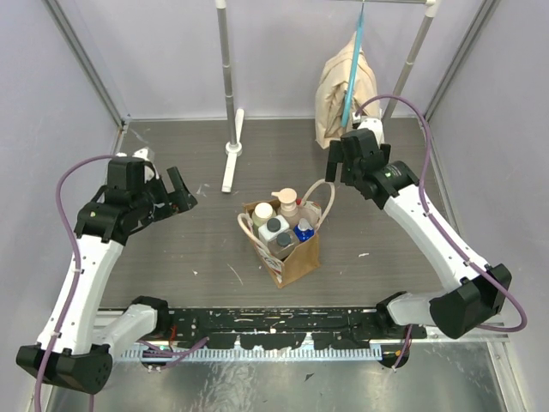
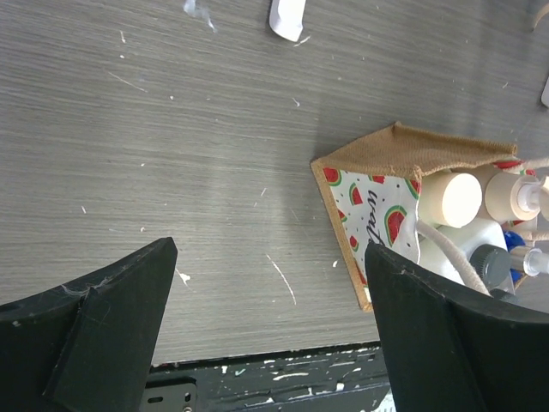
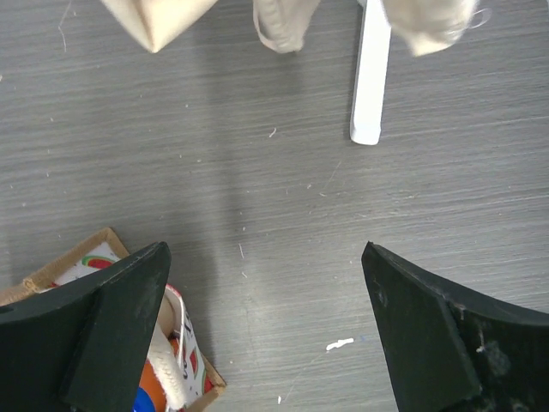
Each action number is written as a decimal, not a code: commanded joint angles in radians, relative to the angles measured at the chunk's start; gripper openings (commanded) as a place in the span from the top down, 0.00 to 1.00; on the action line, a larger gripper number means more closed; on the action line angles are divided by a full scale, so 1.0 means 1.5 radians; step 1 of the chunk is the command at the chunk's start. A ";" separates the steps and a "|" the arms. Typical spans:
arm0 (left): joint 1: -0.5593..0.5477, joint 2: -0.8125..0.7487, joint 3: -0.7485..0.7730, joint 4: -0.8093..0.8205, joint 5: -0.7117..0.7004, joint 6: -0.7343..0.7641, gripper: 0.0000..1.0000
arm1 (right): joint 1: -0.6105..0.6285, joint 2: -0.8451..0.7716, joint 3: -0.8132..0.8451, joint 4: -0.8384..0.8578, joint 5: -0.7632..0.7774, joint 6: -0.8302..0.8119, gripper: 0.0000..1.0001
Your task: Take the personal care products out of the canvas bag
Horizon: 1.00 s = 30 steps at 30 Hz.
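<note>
Small boxy tan-brown canvas bag [image 1: 300, 260], upright on grey bench [image 1: 171, 257]. Left claw [image 1: 189, 194], right claw [image 1: 340, 172]: released, empty. Advised: descend vertically onto beige pump-top bottle [image 1: 287, 204], avoiding cream looped handles [image 1: 331, 199].

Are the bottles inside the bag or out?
Inside. Five bottles stand in the canvas bag, their caps poking out its open top.

The left arm [image 1: 84, 283] rises along the left of the frame, its left gripper [image 1: 186, 196] pointing toward centre, jaws spread wide and empty; at upper right, the right arm [image 1: 429, 232] bends inward, the right gripper [image 1: 341, 170] likewise agape, holding nothing
</note>
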 commanded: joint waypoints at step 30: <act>-0.072 0.014 -0.010 0.006 -0.007 -0.022 0.01 | 0.181 -0.048 -0.096 0.222 -0.255 -0.143 0.16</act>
